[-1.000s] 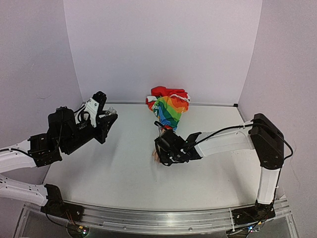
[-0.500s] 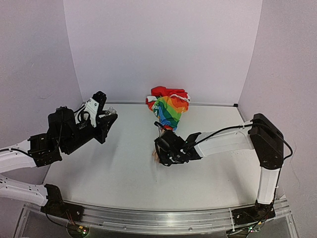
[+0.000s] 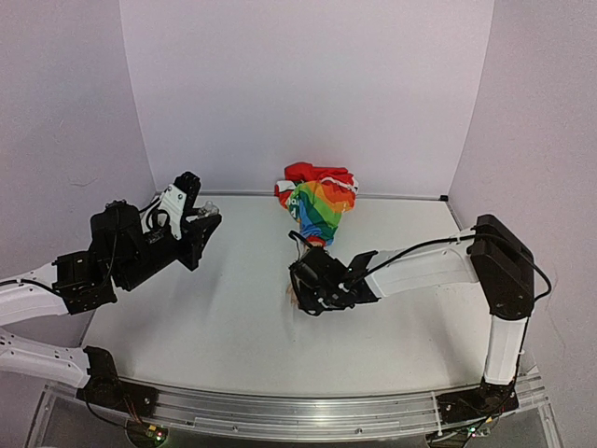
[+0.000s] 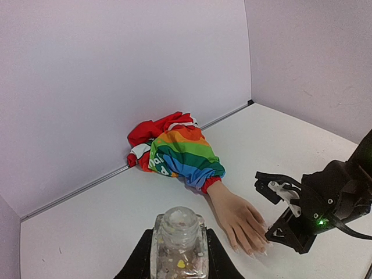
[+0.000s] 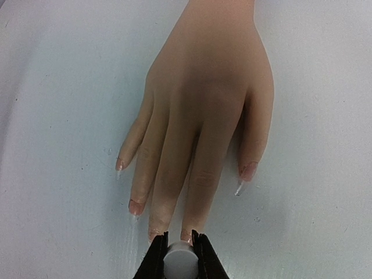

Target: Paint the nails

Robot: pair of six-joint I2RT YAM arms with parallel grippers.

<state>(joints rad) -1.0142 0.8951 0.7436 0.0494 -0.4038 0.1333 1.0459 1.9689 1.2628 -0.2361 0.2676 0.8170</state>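
Note:
A pale fake hand [image 5: 200, 110] lies flat on the white table, fingers spread towards my right wrist camera; it also shows in the left wrist view [image 4: 239, 220]. Its rainbow-striped sleeve [image 3: 319, 207] is bunched at the back wall. The nails [image 5: 136, 206] show at the fingertips. My right gripper [image 5: 179, 256] is shut on a white round-ended brush cap [image 5: 179, 260], right over the tips of the two middle fingers, whose nails are partly hidden. My left gripper [image 4: 179, 256] is shut on a small clear bottle [image 4: 178, 244] with flecks inside, held up at the left, away from the hand.
The white table [image 3: 233, 317] is bounded by lilac walls at the back and both sides. The right arm [image 3: 420, 266] stretches across the table's right half to the hand. The left arm [image 3: 121, 252] hangs over the left edge.
My right gripper has shifted slightly left and back along the fingertips of the fake hand. The left arm and the bottle have not moved.

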